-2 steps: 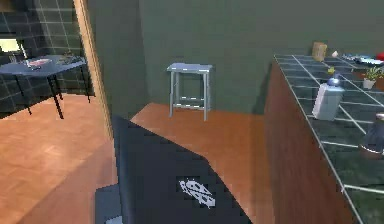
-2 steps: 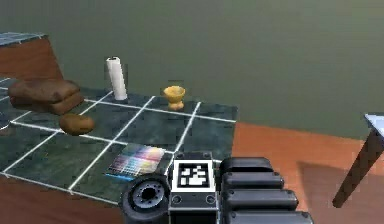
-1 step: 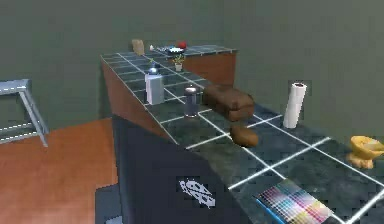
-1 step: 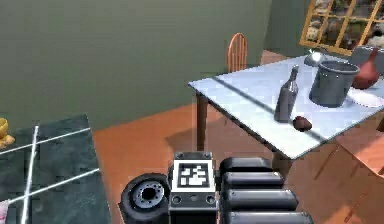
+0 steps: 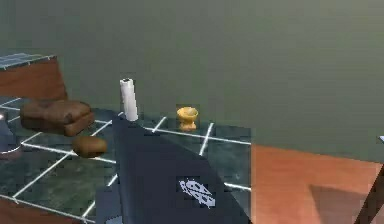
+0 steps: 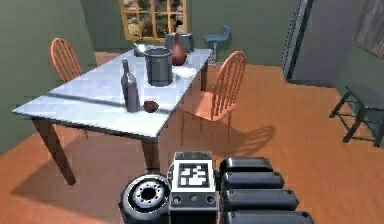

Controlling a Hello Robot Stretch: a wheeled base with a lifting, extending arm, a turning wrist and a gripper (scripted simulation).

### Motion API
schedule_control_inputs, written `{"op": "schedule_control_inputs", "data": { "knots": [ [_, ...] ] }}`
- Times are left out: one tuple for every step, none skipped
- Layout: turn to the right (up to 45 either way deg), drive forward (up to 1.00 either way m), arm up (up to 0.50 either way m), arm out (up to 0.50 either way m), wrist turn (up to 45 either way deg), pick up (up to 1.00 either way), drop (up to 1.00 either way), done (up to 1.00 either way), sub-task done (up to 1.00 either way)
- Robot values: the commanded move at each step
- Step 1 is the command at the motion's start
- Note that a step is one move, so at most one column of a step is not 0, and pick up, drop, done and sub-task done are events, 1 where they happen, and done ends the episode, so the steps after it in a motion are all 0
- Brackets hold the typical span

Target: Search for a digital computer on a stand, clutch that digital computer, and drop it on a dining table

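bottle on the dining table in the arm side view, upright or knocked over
Upright. The bottle stands on its base on the dining table, with its narrow neck pointing straight up.

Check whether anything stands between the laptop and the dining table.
Nothing visible: bare floor lies before the table. A chair stands beside it, and a bottle, pot and bowl sit on its top.

1. We see a home, dining rm: dining table (image 6: 80, 102) w/ bottle (image 6: 128, 88), pot (image 6: 160, 67) & vase (image 6: 178, 50), wooden chairs (image 6: 225, 85) beside it.
2. Wood-framed window at back wall.
3. We note tiled counter (image 5: 50, 165) w/ bread loaf (image 5: 56, 115), kitchen-like.
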Motion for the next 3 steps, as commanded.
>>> {"op": "schedule_control_inputs", "data": {
  "knots": [
    [45.0,0.00,0.00,0.00,0.0,0.00,0.00,0.00,0.00],
    [12.0,0.00,0.00,0.00,0.0,0.00,0.00,0.00,0.00],
    [0.0,0.35,0.00,0.00,0.0,0.00,0.00,0.00,0.00]
  ]
}}
